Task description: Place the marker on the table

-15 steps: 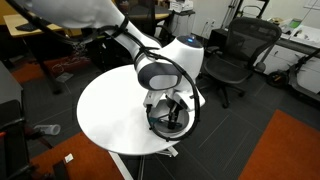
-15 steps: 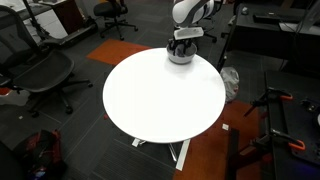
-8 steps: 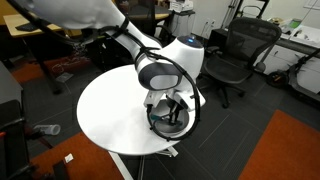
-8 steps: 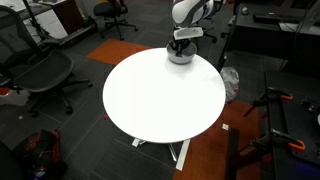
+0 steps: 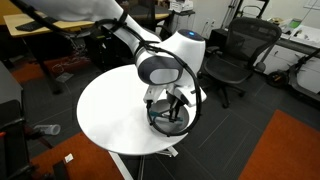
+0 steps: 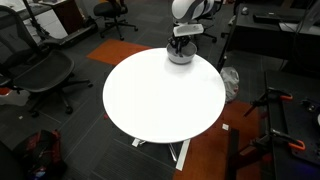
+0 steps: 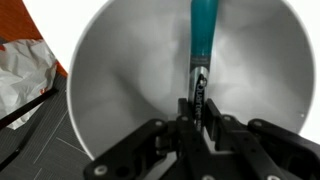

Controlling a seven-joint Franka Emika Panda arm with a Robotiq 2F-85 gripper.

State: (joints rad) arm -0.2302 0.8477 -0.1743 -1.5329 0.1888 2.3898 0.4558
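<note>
Compared with half a second before, the white robot arm (image 5: 165,60) had lifted very slightly in both exterior views, and the gripper had closed on the marker. The gripper (image 5: 170,112) hung straight down into a round silver-grey bowl (image 5: 182,128) that sat near the edge of the desk (image 5: 110,110).

In the wrist view, the gripper (image 7: 198,108) came in from the bottom of the picture. Its black fingers (image 7: 183,112) were pinched together around the middle of the marker (image 7: 201,35). The marker's teal-green body ran away from the fingers towards the top of the picture, inside the bowl (image 7: 120,70). Whether the marker's far end touched the bowl's wall could not be told. In one exterior view the marker's teal-green body showed inside the bowl.

The desk (image 6: 160,100) was large, round and white-topped, and it stood on a white pedestal (image 6: 181,152). In an exterior view the bowl (image 6: 180,57) was the only thing seen on it, under the gripper (image 6: 181,42).

The room looked like an office or lab. The floor was dark grey carpet with orange patches (image 5: 285,150). Black mesh office chairs (image 5: 232,55) stood near the desk, and one more (image 6: 40,70) was well apart from it. A crumpled white bag or sheet (image 6: 229,82) lay on the floor just beside the desk. It showed at the left of the wrist view too (image 7: 25,70).
</note>
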